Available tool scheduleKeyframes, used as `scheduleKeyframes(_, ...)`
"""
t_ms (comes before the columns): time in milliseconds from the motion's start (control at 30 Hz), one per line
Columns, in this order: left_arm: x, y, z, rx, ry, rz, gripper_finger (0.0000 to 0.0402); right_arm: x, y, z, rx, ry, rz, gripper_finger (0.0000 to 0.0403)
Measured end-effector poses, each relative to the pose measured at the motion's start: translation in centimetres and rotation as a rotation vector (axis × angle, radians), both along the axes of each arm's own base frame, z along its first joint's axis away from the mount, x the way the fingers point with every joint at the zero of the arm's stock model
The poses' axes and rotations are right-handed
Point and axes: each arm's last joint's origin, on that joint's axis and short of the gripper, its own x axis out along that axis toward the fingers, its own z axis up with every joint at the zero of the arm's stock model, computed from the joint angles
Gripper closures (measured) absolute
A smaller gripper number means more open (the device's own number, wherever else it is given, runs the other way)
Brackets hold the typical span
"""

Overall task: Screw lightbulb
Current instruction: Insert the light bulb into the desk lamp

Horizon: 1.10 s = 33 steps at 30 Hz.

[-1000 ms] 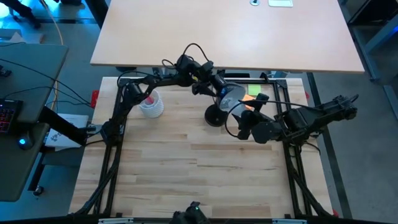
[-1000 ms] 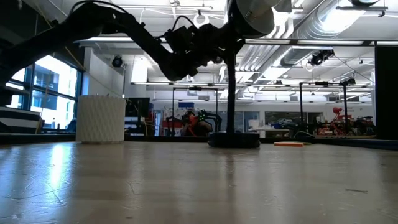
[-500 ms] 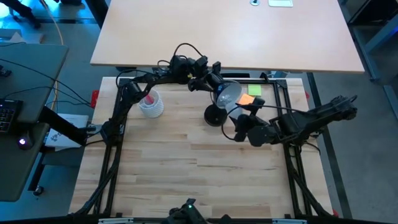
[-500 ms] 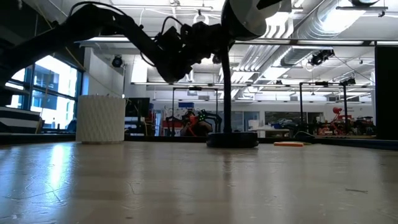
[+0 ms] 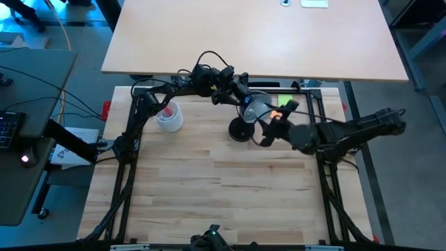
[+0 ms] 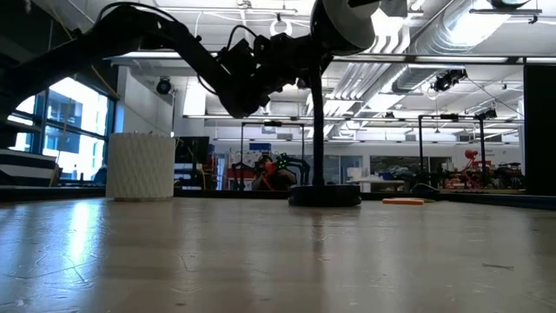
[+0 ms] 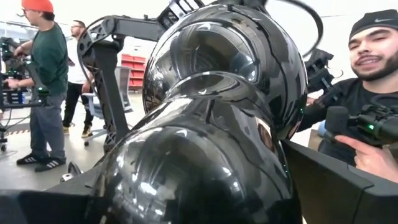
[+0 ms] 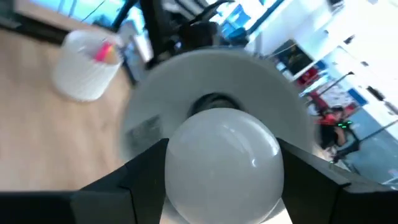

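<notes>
here the right gripper (image 8: pixel 221 186) clamps the lightbulb (image 8: pixel 222 163), facing the lamp shade (image 8: pixel 217 87).

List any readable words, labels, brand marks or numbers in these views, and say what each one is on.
No readable words or numbers in any view.
Black cap on the person beside the lamp: a small pale logo, a mark only.
Papers on the far desk: print too small to read.
Orange and green slips behind the lamp: no legible writing.

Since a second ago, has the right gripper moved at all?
Yes. In the high view the right gripper has moved up and left, away from the table's front edge toward the lamp head, judged against the lamp base. It holds the lightbulb.
</notes>
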Motion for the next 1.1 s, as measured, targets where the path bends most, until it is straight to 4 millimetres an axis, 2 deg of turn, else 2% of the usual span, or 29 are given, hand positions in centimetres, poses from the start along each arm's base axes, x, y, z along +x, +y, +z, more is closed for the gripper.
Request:
scheduleKeyframes(133, 0.0, 0.1, 0.0, -0.011, 0.001, 0.007, 0.0067, -0.3, -1.9, 0.4, 0.046, -0.075, 0.068, 0.0153)
scheduleKeyframes(367, 0.1, 0.1, -0.1, -0.02, 0.008, 0.011, 0.0067, 0.4, -4.7, -1.1, 0.058, -0.095, 0.055, 0.0153)
scheduleKeyframes(633, 0.2, 0.0, -0.1, -0.024, 0.007, 0.013, 0.0067, 0.7, -5.1, -1.3, 0.043, -0.078, 0.106, 0.0153)
scheduleKeyframes(867, 0.5, -0.3, -0.1, -0.027, 0.009, 0.005, 0.0067, 0.6, -5.6, -1.4, -0.025, 0.007, 0.132, 0.0153)
scheduleKeyframes(1100, 0.8, -0.6, -0.2, -0.044, 0.027, 0.002, 0.0067, 0.6, -5.8, -1.7, -0.188, 0.19, 0.148, 0.0153)
